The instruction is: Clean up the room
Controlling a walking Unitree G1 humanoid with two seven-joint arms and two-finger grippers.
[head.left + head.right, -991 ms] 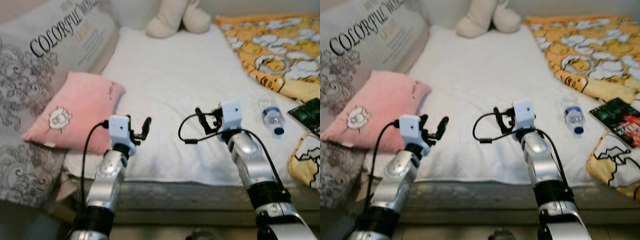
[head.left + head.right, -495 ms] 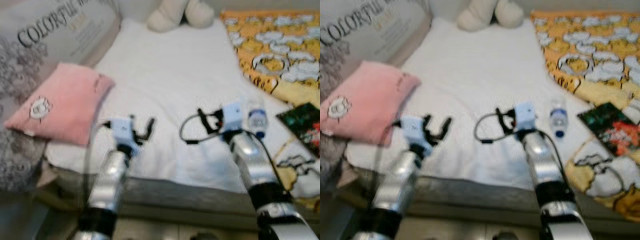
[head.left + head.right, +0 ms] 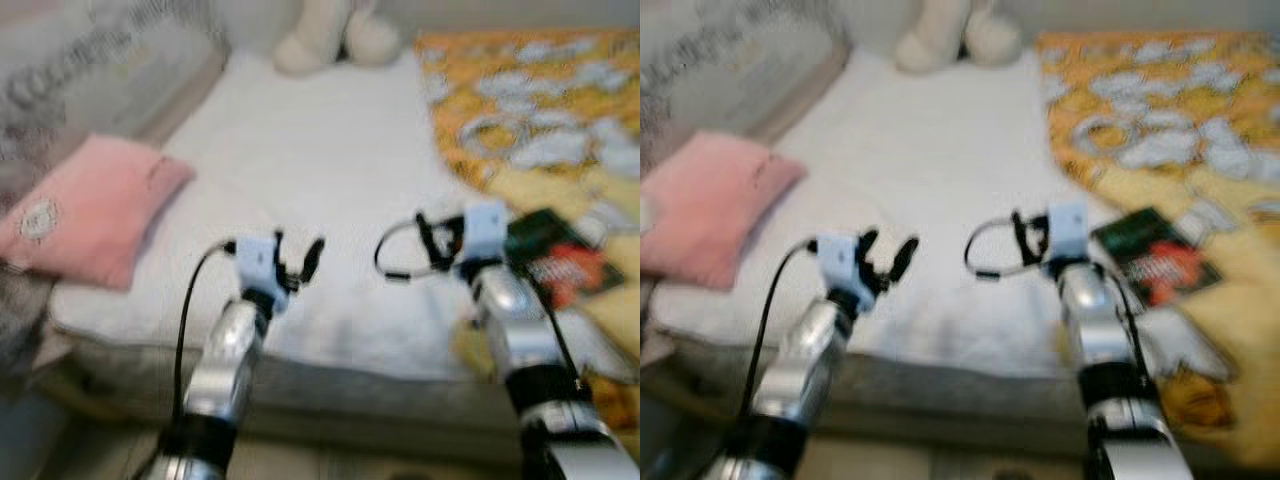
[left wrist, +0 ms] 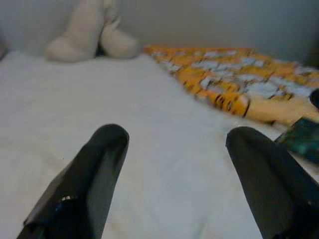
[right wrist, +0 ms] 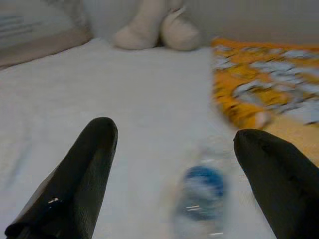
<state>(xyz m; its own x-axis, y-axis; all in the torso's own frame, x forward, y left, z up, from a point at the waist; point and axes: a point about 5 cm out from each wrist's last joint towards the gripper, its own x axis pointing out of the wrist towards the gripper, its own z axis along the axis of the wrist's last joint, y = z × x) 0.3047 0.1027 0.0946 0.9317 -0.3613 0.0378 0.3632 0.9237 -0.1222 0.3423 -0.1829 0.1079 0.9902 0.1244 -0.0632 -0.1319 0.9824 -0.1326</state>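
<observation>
Bed (image 3: 330, 160), white sheet, blurred head views.

Items counted:
- One pink pillow (image 3: 85, 205), at the bed's left edge, touching the grey printed cushion (image 3: 90, 85) beside it.
- One cream plush toy (image 3: 325, 40), at the head of the bed, centre.
- One orange and yellow patterned blanket (image 3: 530, 110), spread along the right edge.
- One dark book (image 3: 555, 255) with a red patch on its cover, lying flat on the blanket near the right front corner.
- One clear water bottle (image 5: 202, 199), blue cap, blurred, lying on its side on the sheet; cap end toward the right gripper, long axis running away toward the plush toy.

Grippers:
- left gripper (image 3: 298, 262), above the front edge of the bed, fingers spread, nothing between them.
- right gripper (image 3: 432, 238), above the sheet just short of the bottle, fingers spread, holding nothing.
</observation>
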